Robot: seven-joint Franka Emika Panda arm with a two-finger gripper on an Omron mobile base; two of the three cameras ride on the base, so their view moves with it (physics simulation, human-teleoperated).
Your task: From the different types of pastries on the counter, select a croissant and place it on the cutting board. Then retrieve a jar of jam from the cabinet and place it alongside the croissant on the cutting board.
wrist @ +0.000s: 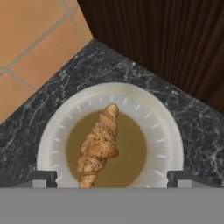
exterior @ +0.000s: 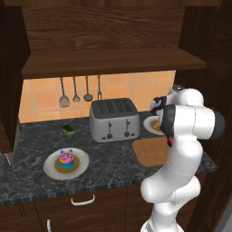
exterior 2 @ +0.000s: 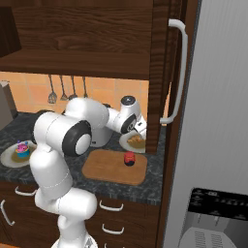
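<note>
Poised above the croissant (wrist: pixel 99 146), the gripper (wrist: pixel 111 178) stands with its jaws spread wide and nothing between them. That pastry lies lengthwise on a white plate (wrist: pixel 164 131) in the back corner of the counter (wrist: pixel 61 89), close to the dark side panel (wrist: pixel 166 39) and the tiled wall (wrist: pixel 30 39). So the step in hand looks like the first one: picking up the croissant.

Next, I judge, the hand must drop straight down so the fingers straddle the pastry across its narrow width, then close and lift clear of the plate rim.

Just in front of the plate, the cutting board (exterior 2: pixel 109 167) carries a small red object (exterior 2: pixel 129 158), possibly the jam jar, though it is too small to be sure. Beside the plate the toaster (exterior: pixel 114 120) hems in one side, and the frosted cake (exterior: pixel 66 159) sits well apart on another plate (exterior: pixel 50 167).
</note>
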